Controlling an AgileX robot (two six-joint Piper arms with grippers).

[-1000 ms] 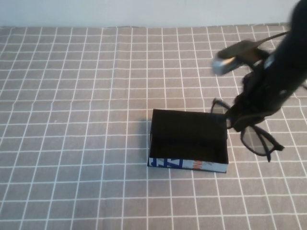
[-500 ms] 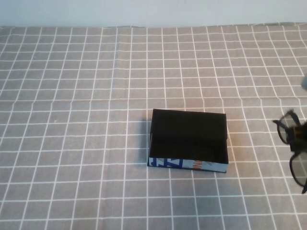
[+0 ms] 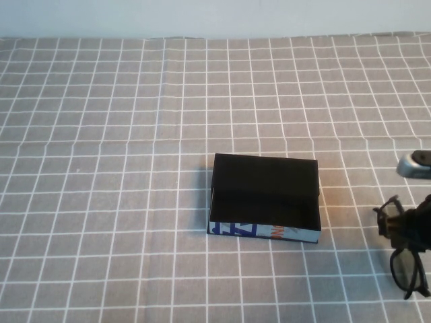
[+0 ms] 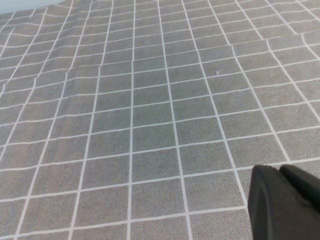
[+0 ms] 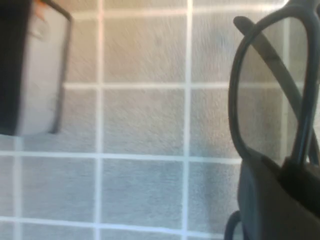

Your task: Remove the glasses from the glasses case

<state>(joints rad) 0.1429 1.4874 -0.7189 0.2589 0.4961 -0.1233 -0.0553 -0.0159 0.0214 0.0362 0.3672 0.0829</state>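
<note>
**Operator:** Where are the glasses [image 3: 404, 252] located, and how are they held?

**Technician:** The glasses are found outside the glasses case [image 3: 264, 196], well to its right, near the right edge of the high view. They are clamped by the right gripper [image 3: 419, 229], whose jaws are closed on the frame near the bridge. One lens hangs toward the near edge; the other is turned away. Whether the frame touches the checked tablecloth [image 3: 101, 202] cannot be determined.

**Operator:** What is shown of the case?

**Technician:** The case is left open at the table's centre, with its black interior exposed and nothing seen inside. Its printed white side faces the camera. In the right wrist view, a corner of the case [image 5: 30, 70] is seen apart from the lens [image 5: 265, 85].

**Operator:** And the left gripper?

**Technician:** The left gripper [image 4: 285, 202] is seen only in its own wrist view, over bare cloth. It is closed and empty.

**Operator:** What faults are to be expected?

**Technician:** The hold is taken at one narrow point, so rotation or slippage is judged possible. If the glasses are released from a height, a lens may be struck. The removal itself is judged done; only set-down remains.
</note>
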